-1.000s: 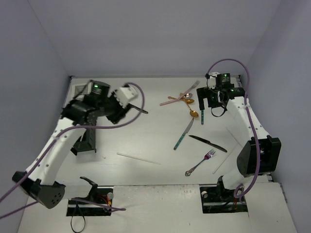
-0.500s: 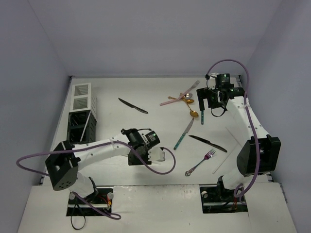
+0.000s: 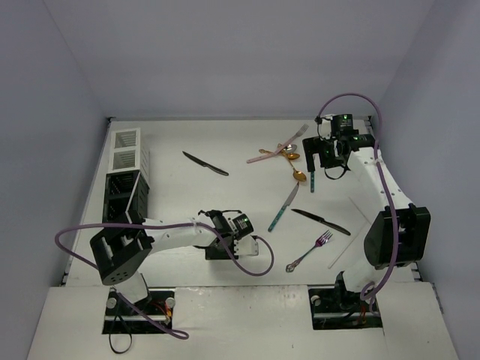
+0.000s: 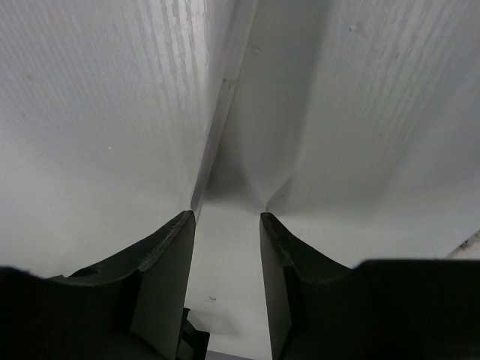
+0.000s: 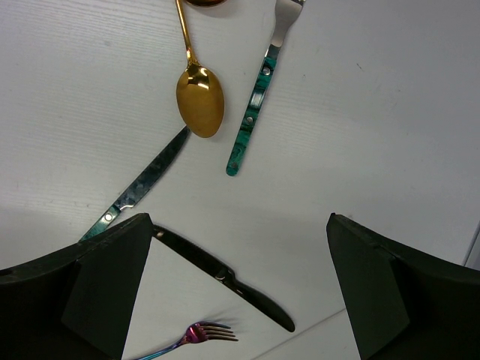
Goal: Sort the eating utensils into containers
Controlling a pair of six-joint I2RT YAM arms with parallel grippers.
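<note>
My left gripper [image 3: 223, 246] is low over the table at the front middle, jaws partly open [image 4: 226, 215] with bare table between them. A thin white chopstick [image 4: 225, 97] runs away from the tip of its left finger. My right gripper [image 3: 323, 158] hovers wide open [image 5: 238, 221] above a gold spoon [image 5: 199, 99], a teal-handled fork [image 5: 251, 120], a teal-handled knife [image 5: 139, 187], a black knife [image 5: 225, 277] and a pink fork [image 5: 193, 333]. The white caddy [image 3: 126, 148] and the black caddy [image 3: 122, 196] stand at the far left.
Another black knife [image 3: 205, 163] lies left of centre. A fork, a silver spoon and a second gold spoon [image 3: 291, 156] lie at the back. Two more chopsticks [image 3: 363, 210] [image 3: 344, 254] lie near the right arm. Walls close in left and right.
My left arm has swung from above the caddies down to the front middle of the table, onto the chopstick there, its jaws narrowing slightly. The right arm has not moved.
</note>
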